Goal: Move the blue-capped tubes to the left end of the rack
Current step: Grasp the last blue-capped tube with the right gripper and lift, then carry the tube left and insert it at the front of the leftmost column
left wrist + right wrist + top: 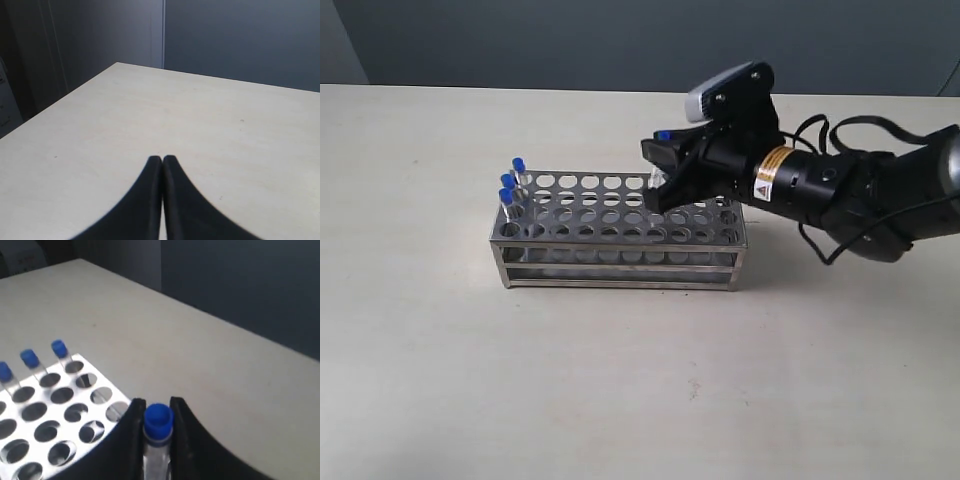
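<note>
The silvery metal rack [620, 232] stands mid-table, its holed top plate also showing in the right wrist view [45, 425]. Three blue-capped tubes [511, 188] stand in holes at its left end; the same three tubes [31, 362] appear upright in the right wrist view. My right gripper [660, 160] hovers over the rack's right half, shut on a fourth blue-capped tube [158, 427] just below its cap, whose blue tip [663, 134] pokes out. My left gripper [163, 159] is shut and empty over bare tabletop, outside the exterior view.
The rack sits on a pale tabletop [620, 380]. A dark wall [620, 40] runs behind the table's far edge. The black right arm [860, 195] with its cables stretches in from the right.
</note>
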Robot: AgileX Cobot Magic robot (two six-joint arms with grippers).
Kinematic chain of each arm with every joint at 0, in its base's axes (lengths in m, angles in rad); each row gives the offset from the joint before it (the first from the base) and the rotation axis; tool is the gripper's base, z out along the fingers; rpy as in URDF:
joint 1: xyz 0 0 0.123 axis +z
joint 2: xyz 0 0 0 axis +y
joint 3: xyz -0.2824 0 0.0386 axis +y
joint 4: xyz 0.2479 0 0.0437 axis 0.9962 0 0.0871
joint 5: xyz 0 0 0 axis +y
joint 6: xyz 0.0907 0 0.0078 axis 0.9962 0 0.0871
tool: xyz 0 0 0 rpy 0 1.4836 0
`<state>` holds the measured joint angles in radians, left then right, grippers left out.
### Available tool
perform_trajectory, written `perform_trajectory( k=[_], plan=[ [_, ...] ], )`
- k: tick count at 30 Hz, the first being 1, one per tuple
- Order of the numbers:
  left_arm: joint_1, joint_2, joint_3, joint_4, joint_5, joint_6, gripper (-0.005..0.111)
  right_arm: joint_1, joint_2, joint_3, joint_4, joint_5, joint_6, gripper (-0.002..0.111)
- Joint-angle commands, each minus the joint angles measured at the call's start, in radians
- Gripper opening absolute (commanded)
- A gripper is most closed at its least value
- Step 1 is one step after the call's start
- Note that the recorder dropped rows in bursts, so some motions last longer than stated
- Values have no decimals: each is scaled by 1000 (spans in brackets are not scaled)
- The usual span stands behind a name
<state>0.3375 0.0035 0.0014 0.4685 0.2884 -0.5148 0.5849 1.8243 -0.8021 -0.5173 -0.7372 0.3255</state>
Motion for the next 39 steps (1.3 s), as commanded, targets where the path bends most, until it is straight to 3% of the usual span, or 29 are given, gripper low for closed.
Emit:
perform_trajectory(
  k=[1, 21, 39],
  plan=[
    [1, -4, -1, -1, 2, -2, 1, 8, -90, -22, -62, -14, -1, -1],
    [1, -4, -1, -1, 2, -2, 1, 305, 42, -240, -69, 96, 9, -1],
    [1, -4, -1, -3, 4, -2, 1, 322, 150, -240, -21, 78, -95, -1]
  ],
)
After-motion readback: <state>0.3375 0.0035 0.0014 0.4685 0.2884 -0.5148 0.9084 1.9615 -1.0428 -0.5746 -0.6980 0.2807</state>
